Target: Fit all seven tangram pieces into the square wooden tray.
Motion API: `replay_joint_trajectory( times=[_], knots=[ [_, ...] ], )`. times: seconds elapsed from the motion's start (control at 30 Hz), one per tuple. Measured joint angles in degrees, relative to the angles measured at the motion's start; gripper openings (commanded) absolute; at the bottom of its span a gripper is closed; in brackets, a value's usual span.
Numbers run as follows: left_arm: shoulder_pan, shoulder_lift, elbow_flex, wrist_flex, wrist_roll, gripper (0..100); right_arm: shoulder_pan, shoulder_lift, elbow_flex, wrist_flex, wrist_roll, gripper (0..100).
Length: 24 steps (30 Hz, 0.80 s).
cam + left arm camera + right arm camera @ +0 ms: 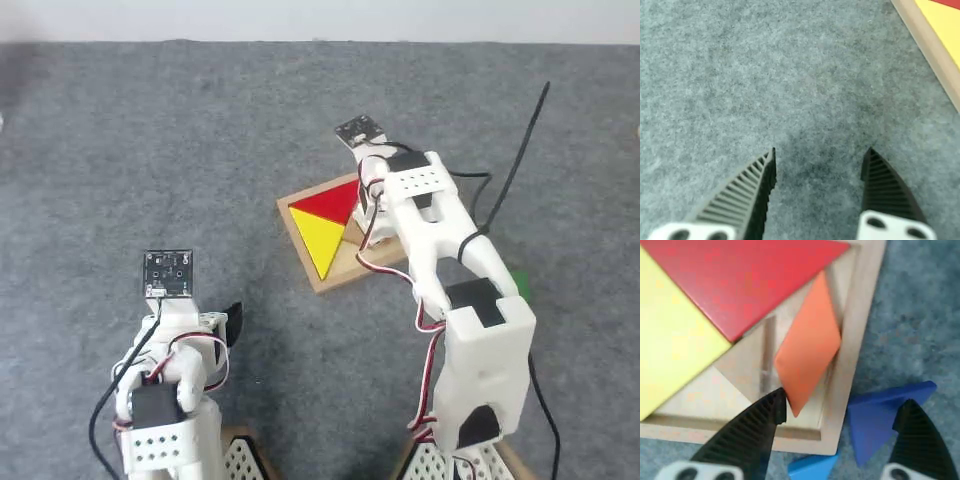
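**Operator:** Tray [862, 315] sits at two o'clock from my left tool [821, 150]. It holds the red triangle [328, 203], the yellow triangle [318, 238] at red's seven o'clock, and the orange parallelogram [807, 347].

**Supervisor:** Tools?

**Operator:** Both gape wide, gripping nothing. My right tool [844, 399] straddles the tray's rim, one finger [752, 432] by the parallelogram, the other over the blue triangle [875, 417] outside. Left hovers over the grey counter [150, 130].

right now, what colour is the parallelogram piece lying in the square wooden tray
Orange. The orange parallelogram piece shows best in the right wrist view.
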Motion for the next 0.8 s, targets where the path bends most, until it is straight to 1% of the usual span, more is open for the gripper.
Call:
replay_joint_trajectory(
  times=[0.27,0.53,0.8],
  knots=[
    [0.0,0.0,0.0,0.0,0.0,27,1.7,0.0,0.0,0.0,0.0,34.0],
    [0.0,0.0,0.0,0.0,0.0,27,1.8,0.0,0.0,0.0,0.0,34.0],
    [0.0,0.0,0.0,0.0,0.0,27,3.9,-0.4,0.0,0.3,-0.1,34.0]
  ],
)
